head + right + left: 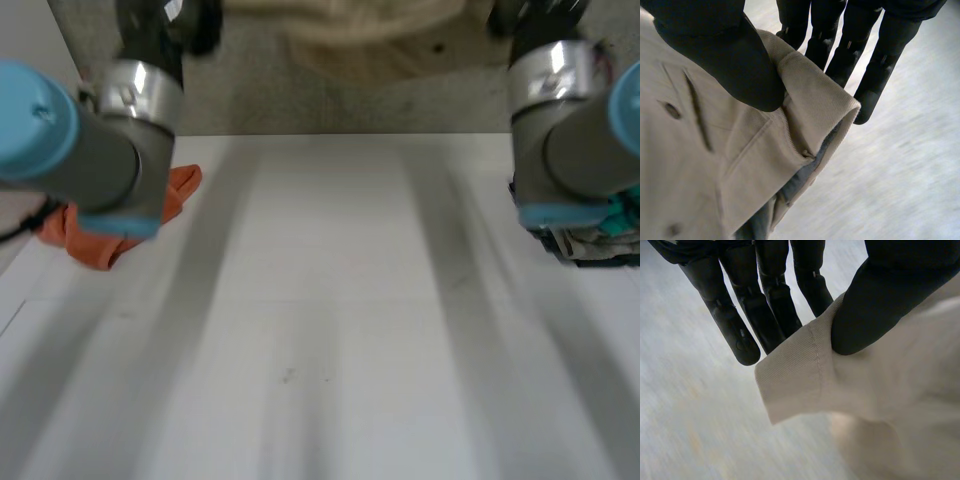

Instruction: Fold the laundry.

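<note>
A beige garment shows past the table's far edge, between the two arms. In the left wrist view my left hand pinches a ribbed cuff edge of the beige garment, thumb on top and straight fingers behind it. In the right wrist view my right hand pinches a stitched corner of the same beige garment. Its thumb presses the cloth against the fingers. A buttonhole and a grey lining show on that side.
An orange cloth lies crumpled at the table's left edge, partly behind my left arm. A heap of mixed clothes sits at the right edge under my right arm. The white table stretches bare across the middle and front.
</note>
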You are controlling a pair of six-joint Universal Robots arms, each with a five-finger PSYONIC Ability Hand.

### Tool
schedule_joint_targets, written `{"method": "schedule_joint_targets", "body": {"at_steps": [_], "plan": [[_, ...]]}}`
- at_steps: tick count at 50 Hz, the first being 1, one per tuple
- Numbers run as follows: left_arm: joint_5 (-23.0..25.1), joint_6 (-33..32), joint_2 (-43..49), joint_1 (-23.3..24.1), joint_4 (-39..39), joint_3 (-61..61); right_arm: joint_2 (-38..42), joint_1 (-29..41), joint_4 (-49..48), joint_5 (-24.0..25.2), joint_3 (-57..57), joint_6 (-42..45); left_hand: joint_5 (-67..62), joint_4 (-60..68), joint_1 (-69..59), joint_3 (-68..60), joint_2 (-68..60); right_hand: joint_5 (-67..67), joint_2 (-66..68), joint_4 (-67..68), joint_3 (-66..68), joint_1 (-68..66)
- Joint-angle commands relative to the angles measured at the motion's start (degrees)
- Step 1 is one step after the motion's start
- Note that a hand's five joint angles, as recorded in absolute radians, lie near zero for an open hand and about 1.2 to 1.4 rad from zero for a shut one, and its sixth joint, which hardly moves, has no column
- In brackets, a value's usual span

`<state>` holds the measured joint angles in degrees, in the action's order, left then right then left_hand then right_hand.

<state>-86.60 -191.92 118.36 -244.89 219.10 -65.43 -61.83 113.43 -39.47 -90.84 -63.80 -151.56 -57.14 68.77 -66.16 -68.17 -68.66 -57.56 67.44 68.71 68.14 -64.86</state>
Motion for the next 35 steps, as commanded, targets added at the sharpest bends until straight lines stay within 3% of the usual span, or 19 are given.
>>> {"method": "schedule_joint_targets", "body": {"at_steps": [1,10,15,25,31,35], "plan": [[0.4,-1.3,0.2,0.4,-8.0,-15.5,8.9,1.0,18.1,3.7,-2.7,2.1,-12.9,11.2,-13.8,-11.8,-11.3,-12.4,12.6,11.3,11.9,-15.1],[0.2,-10.0,2.5,0.0,-15.7,-26.6,13.6,0.7,35.6,3.3,-4.8,6.1,-12.9,11.2,-13.8,-11.8,-11.3,-12.4,12.6,11.3,11.9,-15.1],[0.0,-15.9,-2.1,0.3,-23.8,-32.6,12.2,0.3,44.0,3.4,-8.0,6.3,-12.9,11.2,-13.8,-11.8,-11.3,-12.4,12.6,11.3,11.9,-15.1],[0.1,-18.9,-19.4,3.0,-42.4,-41.6,-2.2,0.0,62.4,3.8,-20.6,9.6,-12.9,11.2,-13.8,-11.8,-11.3,-12.4,12.6,11.3,11.9,-15.1],[0.5,-28.2,-25.0,5.5,-65.0,-47.0,-12.3,-0.1,71.1,4.1,-33.7,22.7,-12.9,11.2,-13.8,-11.8,-11.3,-12.4,12.6,11.3,11.9,-15.1],[1.6,-30.3,-24.8,8.2,-69.3,-46.8,-16.0,-0.1,69.6,4.9,-38.1,28.1,-12.9,11.2,-13.8,-11.8,-11.3,-12.4,12.6,11.3,11.9,-15.1]]}}
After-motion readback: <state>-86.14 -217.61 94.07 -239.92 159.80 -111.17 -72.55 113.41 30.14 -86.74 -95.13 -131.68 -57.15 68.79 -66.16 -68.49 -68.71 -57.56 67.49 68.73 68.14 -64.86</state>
